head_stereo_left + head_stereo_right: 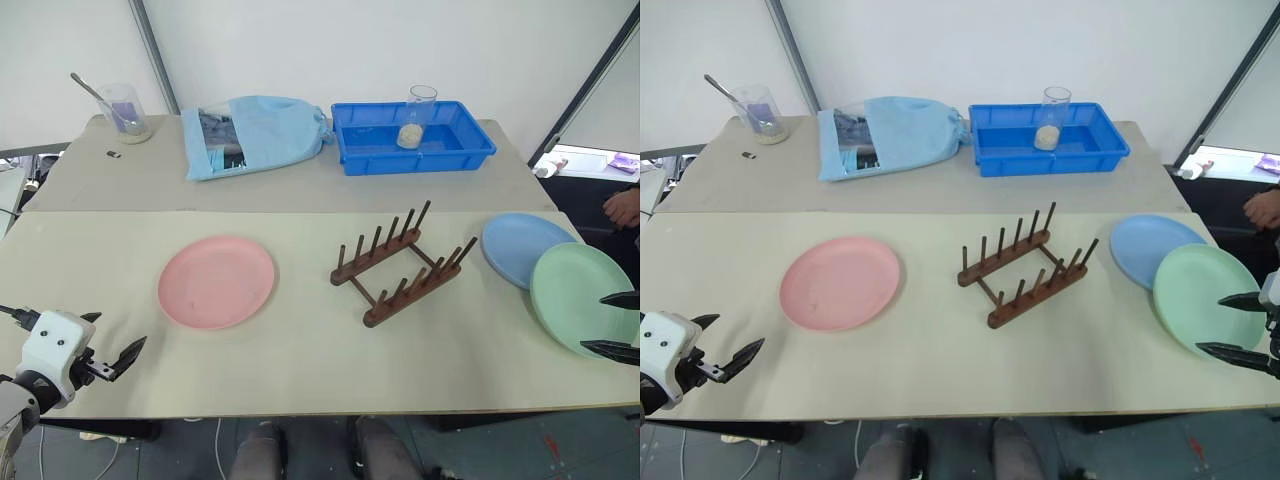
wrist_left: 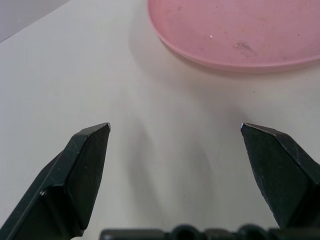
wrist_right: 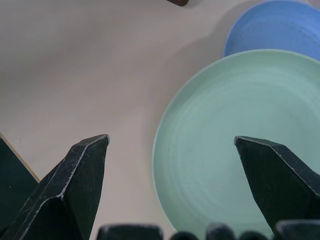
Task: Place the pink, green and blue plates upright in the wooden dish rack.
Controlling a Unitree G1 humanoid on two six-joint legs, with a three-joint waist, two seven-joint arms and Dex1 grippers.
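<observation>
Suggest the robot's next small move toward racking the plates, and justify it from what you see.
Probably lower the open right gripper onto the near rim of the green plate. It hangs just above that plate, which overlaps the blue plate, and the wooden dish rack holds nothing.

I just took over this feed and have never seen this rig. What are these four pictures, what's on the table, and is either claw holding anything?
The two wide pictures come from the humanoid robot's head, looking down over the beige table. The two close-ups come from cameras on its wrists, looking along each claw's black fingers. The left gripper is open and empty, near the round salmon-pink plastic plate. The right gripper is open and empty, above the pale mint-green plate, which overlaps the light-blue plate. The dark-brown wooden peg rack stands empty in the middle. At the back are a bright-blue rectangular tray holding a clear cup, a light-blue cloth bag and a beaker with a spoon.
</observation>
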